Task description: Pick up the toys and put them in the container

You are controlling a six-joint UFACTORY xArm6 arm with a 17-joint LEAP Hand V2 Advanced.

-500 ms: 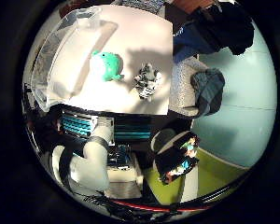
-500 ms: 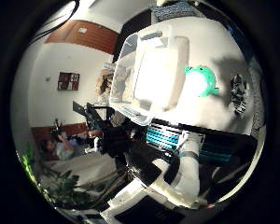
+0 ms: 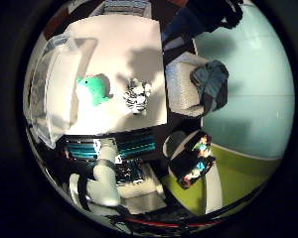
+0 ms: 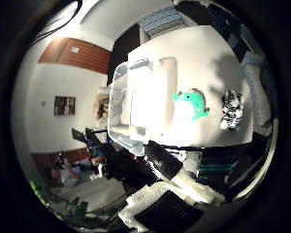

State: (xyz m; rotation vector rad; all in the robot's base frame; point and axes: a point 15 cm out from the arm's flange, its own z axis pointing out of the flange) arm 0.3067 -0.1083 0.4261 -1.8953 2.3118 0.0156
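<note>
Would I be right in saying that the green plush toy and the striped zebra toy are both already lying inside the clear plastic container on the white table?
Not quite: neither is inside. The thumb side palm view shows the green plush toy and the black-and-white striped zebra toy lying on the white table, beside the clear plastic container, which holds no toy.

Desk (image 3: 134, 44): smooth, matt white top, strongly lit. Container (image 4: 131, 104): clear plastic, translucent walls, slight gloss on the rim. Green toy (image 4: 190, 104): soft plush cloth, matt, with a paler belly patch. Striped toy (image 3: 137, 95): fuzzy plush, black and white, matt. Hand (image 3: 107, 176): white moulded plastic, smooth with a dull sheen; black parts (image 4: 162, 160) look matt. Grey bundle (image 3: 211, 84) on the seat beside the desk: soft crumpled cloth.
</note>
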